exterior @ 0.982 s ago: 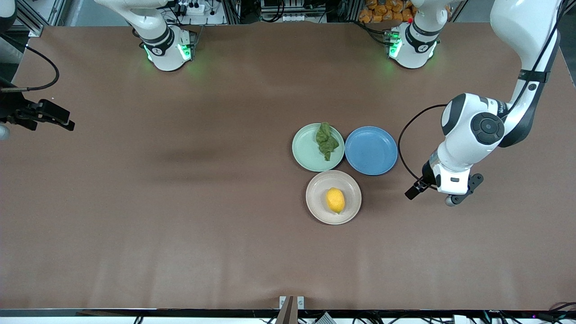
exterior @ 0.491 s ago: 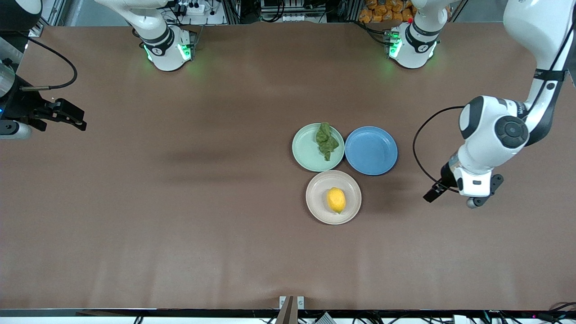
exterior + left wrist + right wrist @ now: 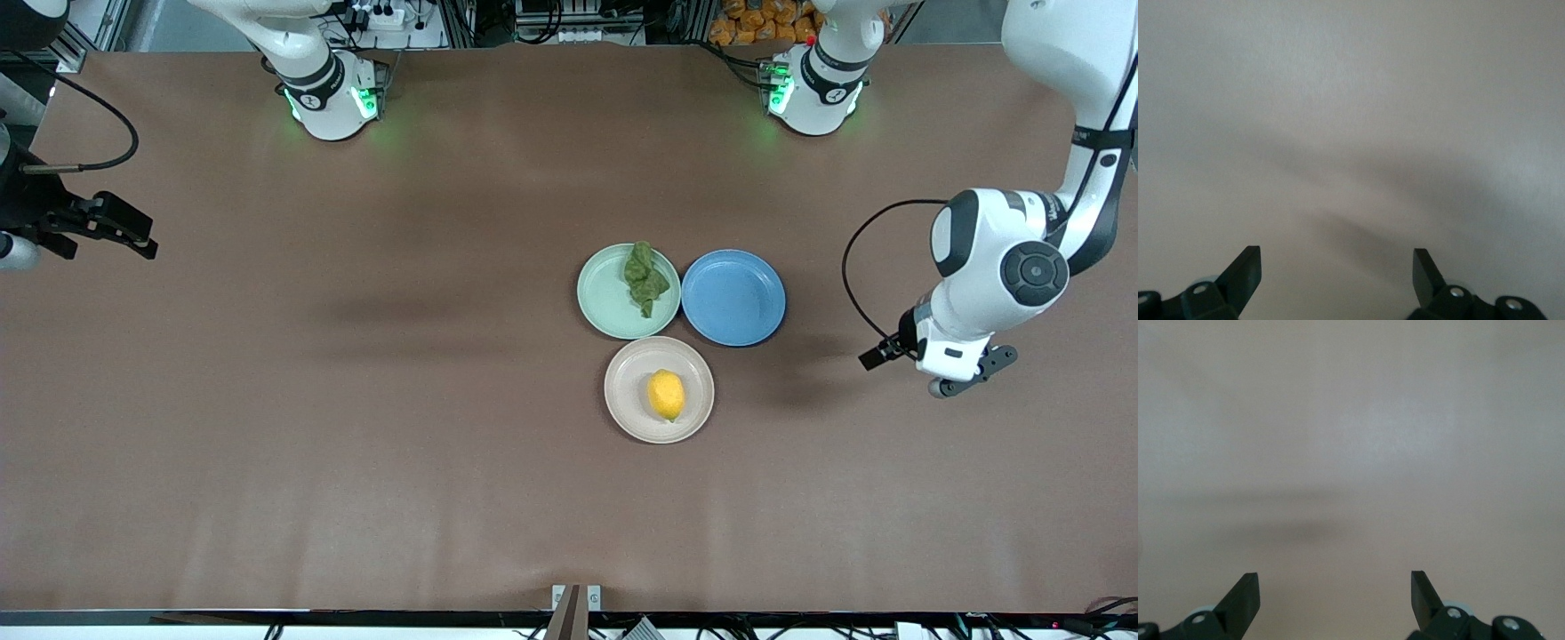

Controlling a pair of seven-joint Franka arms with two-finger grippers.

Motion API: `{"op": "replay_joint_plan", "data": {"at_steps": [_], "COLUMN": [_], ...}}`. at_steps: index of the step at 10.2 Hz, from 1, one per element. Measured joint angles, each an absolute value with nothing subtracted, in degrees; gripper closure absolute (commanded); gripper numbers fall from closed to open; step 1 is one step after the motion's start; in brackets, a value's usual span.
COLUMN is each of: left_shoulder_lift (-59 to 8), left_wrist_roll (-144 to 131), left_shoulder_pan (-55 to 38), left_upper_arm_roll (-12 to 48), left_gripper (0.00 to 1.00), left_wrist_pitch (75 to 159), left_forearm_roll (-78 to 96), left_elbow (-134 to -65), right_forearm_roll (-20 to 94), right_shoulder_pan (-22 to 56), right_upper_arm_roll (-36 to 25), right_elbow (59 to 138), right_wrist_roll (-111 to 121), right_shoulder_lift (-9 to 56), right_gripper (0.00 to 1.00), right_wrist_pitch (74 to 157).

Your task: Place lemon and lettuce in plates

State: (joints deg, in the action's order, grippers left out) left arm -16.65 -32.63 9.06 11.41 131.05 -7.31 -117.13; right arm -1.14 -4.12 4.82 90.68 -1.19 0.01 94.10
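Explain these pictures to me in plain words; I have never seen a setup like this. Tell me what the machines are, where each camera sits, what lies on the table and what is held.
Two white robot arms stand at a brown table. One picture looks down from a high camera facing them; the other two come from cameras on each arm's wrist. On the table are three plates close together: a mint green plate with the lettuce on it, a beige plate holding the lemon, and a bare blue plate. The left tool and the right tool are open, hold nothing, and hang over bare table at opposite ends.
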Motion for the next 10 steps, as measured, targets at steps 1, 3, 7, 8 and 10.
{"op": "replay_joint_plan", "data": {"at_steps": [1, 3, 7, 8, 10], "left_shoulder_lift": [-13.9, -8.4, -2.9, -2.4, -1.6], "left_wrist_roll": [-28.9, -23.1, -16.1, -15.2, -13.0], "left_shoulder_pan": [6.7, 4.6, 3.5, 3.3, 3.2], "left_upper_arm_roll": [8.4, 5.1, 6.4, 7.1, 9.3], "left_gripper": [0.0, 0.0, 0.0, 0.0, 0.0], "left_wrist_pitch": [130.9, 130.5, 130.5, 129.0, 121.0], "left_forearm_roll": [-4.4, -2.2, -1.9, -1.9, -1.8], "left_elbow": [-119.5, -124.1, -123.1, -119.8, -111.8], "right_forearm_roll": [-1.1, -1.1, -1.1, -1.1, -1.1], "right_shoulder_pan": [-4.1, -4.1, -4.1, -4.1, -4.1], "right_upper_arm_roll": [4.9, 5.1, 5.4, 5.4, 5.4], "right_elbow": [90.7, 90.7, 90.6, 90.7, 91.1], "right_wrist_roll": [-1.2, -1.2, -1.2, -1.2, -1.2], "right_shoulder_lift": [0.0, 0.0, -1.8, -2.1, -2.3], "right_gripper": [0.0, 0.0, 0.0, 0.0, 0.0], "right_wrist_pitch": [95.1, 95.2, 94.7, 94.6, 94.6]}}
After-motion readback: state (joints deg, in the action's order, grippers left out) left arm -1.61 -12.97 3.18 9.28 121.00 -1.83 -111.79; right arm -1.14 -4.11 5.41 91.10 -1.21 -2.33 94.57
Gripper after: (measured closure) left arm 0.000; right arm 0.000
